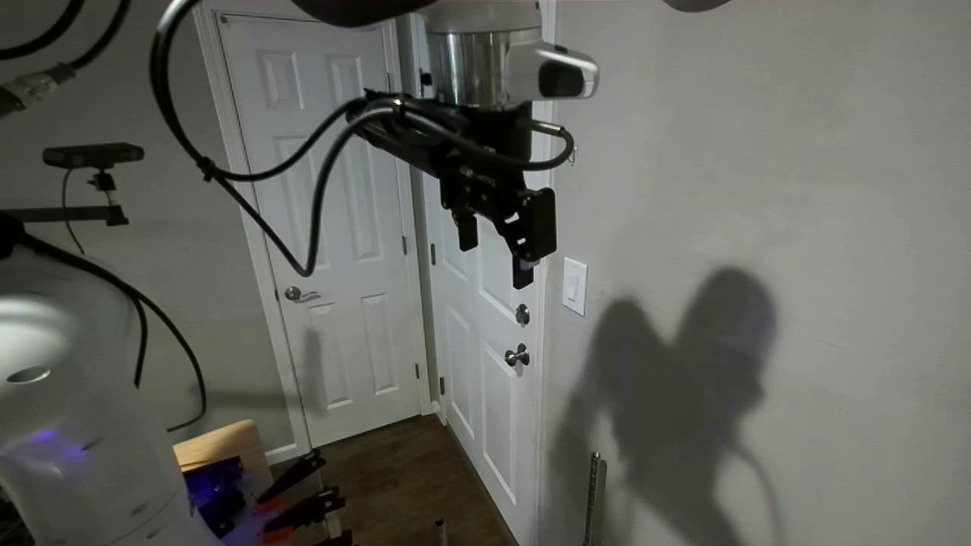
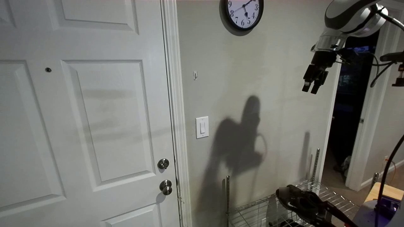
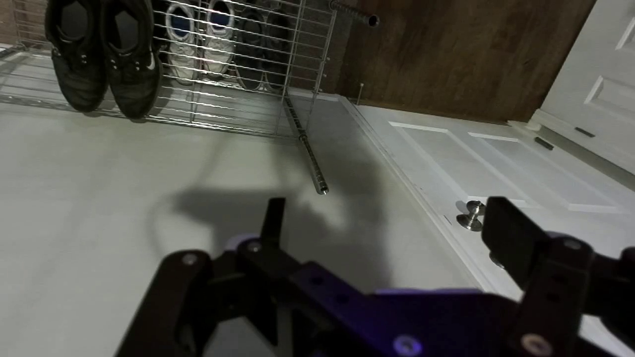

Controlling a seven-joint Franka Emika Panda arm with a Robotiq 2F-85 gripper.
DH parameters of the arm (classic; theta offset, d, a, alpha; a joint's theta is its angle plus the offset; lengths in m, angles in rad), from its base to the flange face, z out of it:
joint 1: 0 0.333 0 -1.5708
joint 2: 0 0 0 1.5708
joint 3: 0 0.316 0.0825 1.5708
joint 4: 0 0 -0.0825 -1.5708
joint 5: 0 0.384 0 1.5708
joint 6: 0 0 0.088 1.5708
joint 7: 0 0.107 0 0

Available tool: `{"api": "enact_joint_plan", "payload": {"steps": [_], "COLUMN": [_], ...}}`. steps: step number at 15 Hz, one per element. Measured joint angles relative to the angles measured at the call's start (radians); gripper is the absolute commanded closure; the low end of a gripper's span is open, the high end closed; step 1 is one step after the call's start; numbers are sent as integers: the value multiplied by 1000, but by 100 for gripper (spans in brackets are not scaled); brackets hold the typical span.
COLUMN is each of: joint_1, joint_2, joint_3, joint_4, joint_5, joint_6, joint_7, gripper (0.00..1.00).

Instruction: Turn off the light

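Observation:
The light switch is a white upright plate with a rocker on the grey wall beside the door frame, seen in both exterior views [image 1: 574, 286] [image 2: 202, 127]. No lamp is in view. My gripper is open and empty in both exterior views [image 1: 495, 265] [image 2: 310, 90], pointing downward in mid-air. In an exterior view it hangs well to the side of the switch and higher, apart from it. In the wrist view the two black fingers [image 3: 386, 203] are spread wide with nothing between them, facing the wall and its shadow. The switch does not show in the wrist view.
A white door [image 2: 110, 126] with a round metal knob [image 2: 165, 187] and a deadbolt [image 2: 163, 163] stands beside the switch. A wire shelf [image 3: 238, 126] with shoes and upright metal posts [image 3: 312, 163] is below along the wall. A clock [image 2: 243, 12] hangs above.

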Motion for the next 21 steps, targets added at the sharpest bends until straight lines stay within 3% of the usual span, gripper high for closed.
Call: {"api": "enact_joint_plan", "payload": {"steps": [6, 13, 21], "joint_1": [42, 189, 195], "joint_2": [73, 362, 607], "joint_3": [69, 233, 374], "joint_4": [3, 143, 351], "joint_5": [18, 133, 212], "joint_6": [5, 61, 58], "joint_7": [0, -41, -139], "gripper": [0, 0, 0]}}
